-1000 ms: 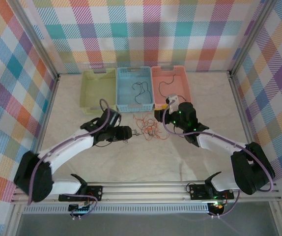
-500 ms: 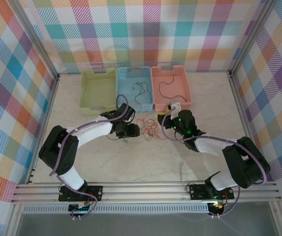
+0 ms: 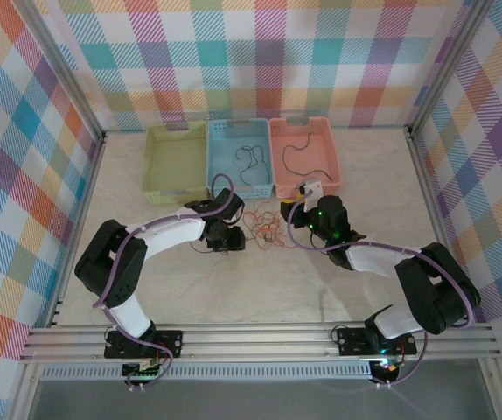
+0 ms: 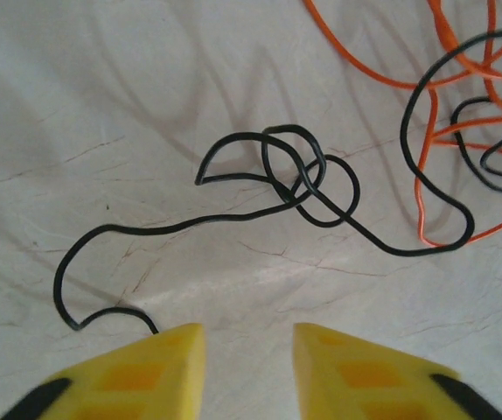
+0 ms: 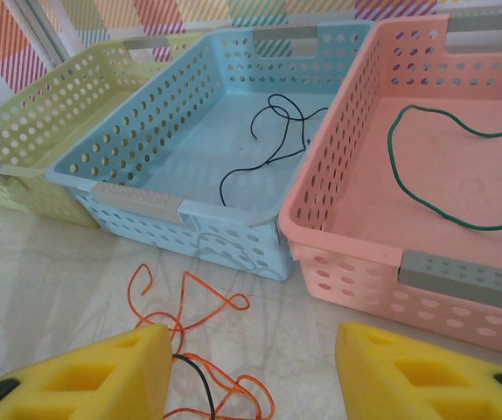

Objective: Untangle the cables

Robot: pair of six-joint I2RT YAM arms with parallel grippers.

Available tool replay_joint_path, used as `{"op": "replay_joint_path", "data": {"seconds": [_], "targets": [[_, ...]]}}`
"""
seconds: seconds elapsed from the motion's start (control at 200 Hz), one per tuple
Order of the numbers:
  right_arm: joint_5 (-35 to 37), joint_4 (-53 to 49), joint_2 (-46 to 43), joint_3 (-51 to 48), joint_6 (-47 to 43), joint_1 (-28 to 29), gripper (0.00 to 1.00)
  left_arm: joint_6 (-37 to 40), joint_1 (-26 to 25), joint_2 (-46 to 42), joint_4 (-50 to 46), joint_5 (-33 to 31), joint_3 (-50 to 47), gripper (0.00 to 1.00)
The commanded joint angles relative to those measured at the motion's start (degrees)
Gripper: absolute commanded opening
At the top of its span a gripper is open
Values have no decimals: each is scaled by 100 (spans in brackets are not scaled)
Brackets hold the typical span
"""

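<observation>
Left end effector (image 4: 247, 339) narrowed, gap remains; dark cable (image 4: 308, 186) end hidden behind it; right end effector (image 5: 251, 337) apart.

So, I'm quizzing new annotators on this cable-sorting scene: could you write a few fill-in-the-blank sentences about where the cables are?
1. The green cable lies in the ___ basket.
2. The blue basket holds a ___ cable.
3. On the table, a knotted dark cable crosses an ___ cable.
Missing words: pink; black; orange.
</observation>
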Motion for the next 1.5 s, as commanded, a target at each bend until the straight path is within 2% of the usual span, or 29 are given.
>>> {"op": "replay_joint_path", "data": {"seconds": [0.0,0.105,0.2,0.42,0.64,0.69,0.87,0.98,1.14,1.375,1.495], "targets": [[85,248,10,-44,-107,2,53,99,-100,60,-137,-55,80,18],[77,246,-38,-54,-115,2,53,148,-107,-95,-195,-91,149,0],[-123,256,-190,-95,-139,-2,53,283,-109,-478,-339,-173,237,0],[-1598,835,-579,-235,-310,32,52,728,-109,-2107,-603,-267,309,0],[-1868,849,-424,-150,-392,134,52,686,-100,-2918,-1066,-603,418,0],[-1843,808,-394,-124,-394,143,52,613,-100,-2851,-1019,-515,274,14],[-1558,661,-397,-107,-453,151,53,371,-106,-2004,-676,25,-230,33],[-1502,617,-388,-102,-464,151,53,331,-132,-1450,-489,41,-305,45],[-1463,572,-368,-92,-510,151,54,345,-250,-933,-588,-279,-120,53],[-1395,505,-377,-79,-505,151,54,439,-552,-469,-1351,-1310,314,56],[-1339,480,-395,-82,-511,151,54,474,-676,-119,-1643,-1605,584,56]]}}
